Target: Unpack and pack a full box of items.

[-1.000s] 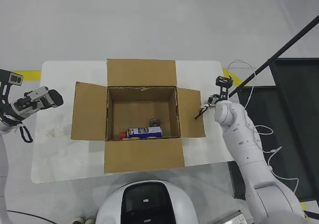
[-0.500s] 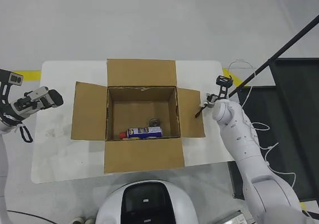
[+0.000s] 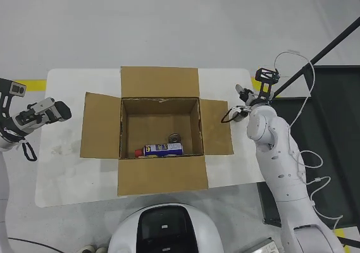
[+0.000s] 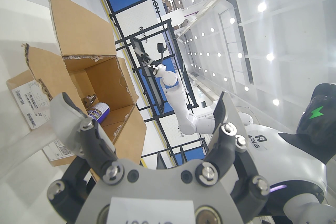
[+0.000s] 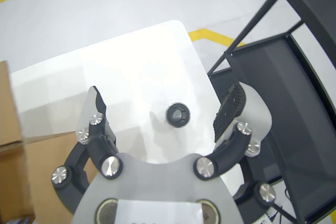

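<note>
A white surface (image 3: 66, 177) carries an open cardboard box (image 3: 161, 82), flaps folded out and nearly emptied, so unpacking seems well along and repacking not yet begun. The left claw (image 4: 141, 104) hangs spread and empty off the box's left side; the right claw (image 5: 164, 97), also spread and empty, hovers over the surface's far right corner. In the box lie a spray can (image 3: 162, 149) and a small metal part (image 3: 174, 136) beside it, and a small black cylinder (image 5: 178, 115) sits on the surface beneath the right claw.

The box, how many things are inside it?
2: a spray can lying by the near wall of the box and a round metal part beside it. More may be hidden.
</note>
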